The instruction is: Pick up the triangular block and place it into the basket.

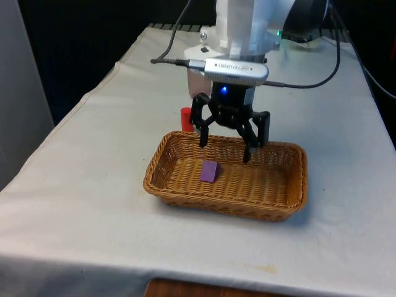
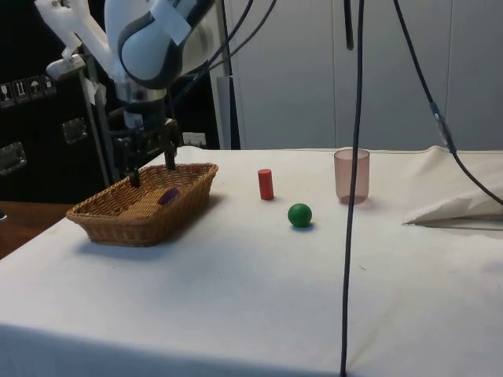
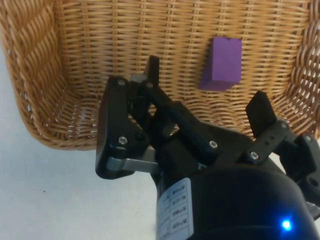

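Observation:
A purple triangular block (image 1: pixel 210 171) lies on the floor of the wicker basket (image 1: pixel 173 193), towards the front view's left. In the side view the block (image 2: pixel 168 195) rests inside the basket (image 2: pixel 126 228). My gripper (image 1: pixel 226 147) hangs open just above the basket's far part, its fingers spread and holding nothing. The wrist view has the block (image 3: pixel 222 63) lying free on the weave beyond the open fingertips (image 3: pixel 152 66), with the gripper (image 3: pixel 206 87) above the basket wall (image 3: pixel 30 65).
A red cylinder (image 2: pixel 266 184) stands on the cloth behind the basket, its top seen in the front view (image 1: pixel 185 118). A green ball (image 2: pixel 299 214) and a translucent pink cup (image 2: pixel 351 176) sit further along the table. Cables hang in the side view.

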`<state>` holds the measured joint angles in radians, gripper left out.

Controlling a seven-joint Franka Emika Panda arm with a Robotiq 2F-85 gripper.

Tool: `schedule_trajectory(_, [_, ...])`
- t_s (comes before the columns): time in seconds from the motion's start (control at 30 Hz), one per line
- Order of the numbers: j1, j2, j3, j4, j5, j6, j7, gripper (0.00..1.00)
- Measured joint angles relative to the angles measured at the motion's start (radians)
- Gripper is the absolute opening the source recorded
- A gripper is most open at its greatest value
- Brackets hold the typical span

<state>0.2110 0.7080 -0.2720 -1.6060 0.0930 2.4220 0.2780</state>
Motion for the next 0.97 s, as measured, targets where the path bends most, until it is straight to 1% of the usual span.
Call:
schedule_trajectory(0.1, [0.000, -0.005, 0.000, 0.000, 0.000, -0.002, 0.000, 1.00])
schedule_trajectory(0.17, [0.001, -0.021, -0.001, -0.001, -0.002, -0.011, -0.001, 1.00])
schedule_trajectory(0.83, [0.005, -0.107, -0.003, 0.004, -0.016, -0.058, 0.000, 1.00])
schedule_trajectory(0.97, [0.007, -0.113, -0.003, 0.005, -0.018, -0.065, 0.000, 1.00])
